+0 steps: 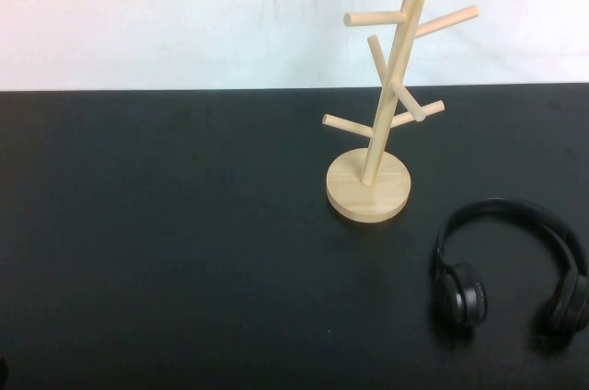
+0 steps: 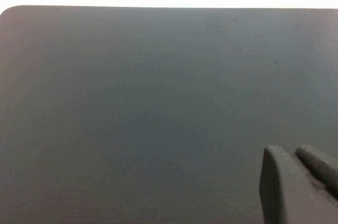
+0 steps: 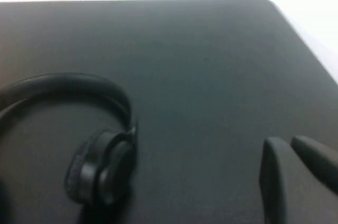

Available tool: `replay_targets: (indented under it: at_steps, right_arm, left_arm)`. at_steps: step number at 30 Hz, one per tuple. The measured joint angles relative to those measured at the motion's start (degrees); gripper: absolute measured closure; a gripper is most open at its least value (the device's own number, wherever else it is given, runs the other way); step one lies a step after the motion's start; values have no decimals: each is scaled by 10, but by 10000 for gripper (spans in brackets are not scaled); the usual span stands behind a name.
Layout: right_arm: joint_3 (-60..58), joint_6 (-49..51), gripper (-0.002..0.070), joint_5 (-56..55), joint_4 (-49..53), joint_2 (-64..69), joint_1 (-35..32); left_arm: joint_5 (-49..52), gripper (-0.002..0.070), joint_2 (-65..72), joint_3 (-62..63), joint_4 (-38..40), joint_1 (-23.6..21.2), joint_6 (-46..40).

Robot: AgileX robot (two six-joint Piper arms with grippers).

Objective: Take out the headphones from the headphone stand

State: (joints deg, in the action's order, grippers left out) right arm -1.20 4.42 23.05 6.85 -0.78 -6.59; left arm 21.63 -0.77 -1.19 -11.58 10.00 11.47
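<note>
Headphones (image 1: 511, 266) lie flat on the black table (image 1: 166, 243), off the headphone stand (image 1: 377, 114) and well to its right, both ear cups resting down — so the removal looks done. Every wooden peg stands bare. The right gripper (image 3: 301, 182) is low beside them, fingers pressed together and holding nothing, on the move. The left gripper (image 2: 298, 182) hovers over empty tabletop on the far side; its fingers look closed too, though I can't tell for sure.
</note>
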Motion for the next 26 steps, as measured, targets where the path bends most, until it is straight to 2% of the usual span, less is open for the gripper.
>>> replay_targets:
  at_steps: [6,26]
  right_arm:
    - [0,6,682,-1,4,0,-30]
    - [0,7,683,-1,7,0,-30]
  left_arm:
    - [0,673,0,0,0,0,0]
    - [0,673,0,0,0,0,0]
